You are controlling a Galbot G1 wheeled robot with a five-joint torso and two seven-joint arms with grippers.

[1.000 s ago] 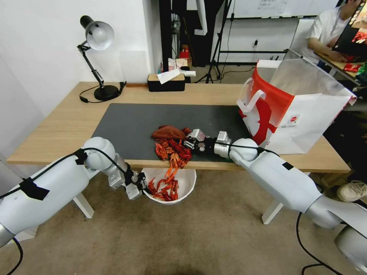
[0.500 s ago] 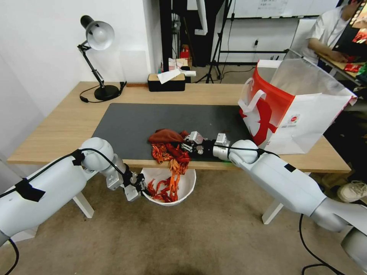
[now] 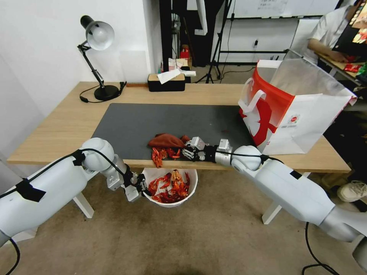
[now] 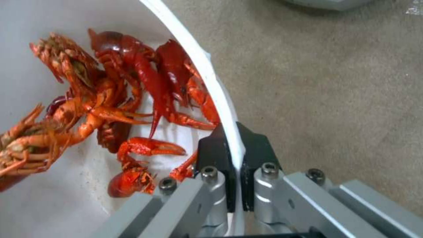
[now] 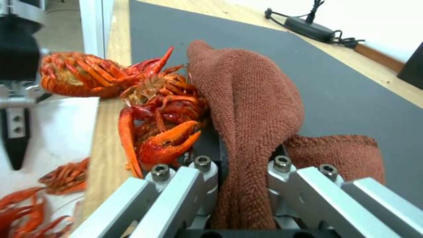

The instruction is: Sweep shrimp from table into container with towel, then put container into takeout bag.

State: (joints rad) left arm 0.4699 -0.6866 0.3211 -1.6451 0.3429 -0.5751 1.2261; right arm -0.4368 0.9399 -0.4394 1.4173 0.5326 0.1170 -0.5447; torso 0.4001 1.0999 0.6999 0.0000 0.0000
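The left gripper [image 3: 142,188] was below the near edge of the table [image 3: 61,126], its two fingers [image 4: 255,152] clamped on the thin rim of the white container [image 3: 191,182], one inside the wall and one outside. The container hung just under the table edge, in front of the dark grey mat [image 3: 133,122], and held a heap of red-orange shrimp [image 3: 170,187] against its inner wall. The right gripper [image 3: 187,149] lay low over the near part of the mat, fingers closed on the rust-red towel [image 3: 165,140], which bunched up between them in the right wrist view. A few shrimp [image 3: 162,154] remained on the table at its near edge, pressed against the near side of the towel and directly above the container; at least one overhung the wooden lip. The takeout bag [image 3: 302,114] stood upright at the right end of the table, mouth open, silvery lining showing, well apart from the container. A desk lamp [image 3: 97,57] stood at the far left corner and a black tissue box [image 3: 166,82] at the far edge, both clear of the work.
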